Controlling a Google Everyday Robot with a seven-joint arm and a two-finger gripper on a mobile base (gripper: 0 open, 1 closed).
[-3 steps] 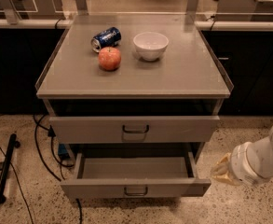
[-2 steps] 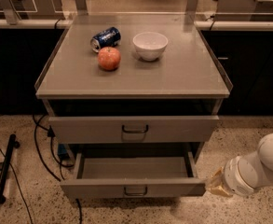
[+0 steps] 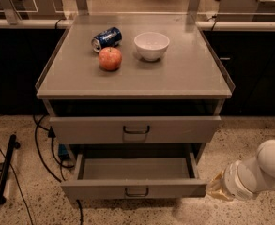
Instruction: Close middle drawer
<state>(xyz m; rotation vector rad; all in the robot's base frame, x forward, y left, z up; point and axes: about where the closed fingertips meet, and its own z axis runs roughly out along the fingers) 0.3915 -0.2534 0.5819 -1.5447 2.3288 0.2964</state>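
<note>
The middle drawer [image 3: 133, 190] is pulled well out of the grey cabinet. Its low flat front has a small dark loop handle [image 3: 136, 191], and its shallow grey tray [image 3: 134, 168] holds nothing. The taller top drawer front [image 3: 135, 129] sits above it, standing slightly forward of the cabinet. My gripper [image 3: 216, 187] is at the lower right, at the end of the white arm [image 3: 263, 169]. It is just beside the right end of the middle drawer's front panel, at the same height. I cannot tell whether it touches the panel.
On the cabinet top [image 3: 188, 74] lie a blue can [image 3: 106, 38] on its side, a red apple [image 3: 110, 58] and a white bowl [image 3: 151, 45]. Cables [image 3: 42, 149] and a dark stand leg [image 3: 4, 170] lie on the floor at the left. Dark counters flank the cabinet.
The arm has moved down and to the left, bringing the gripper from off the drawer's right side to the right end of the middle drawer front. The drawer has not moved.
</note>
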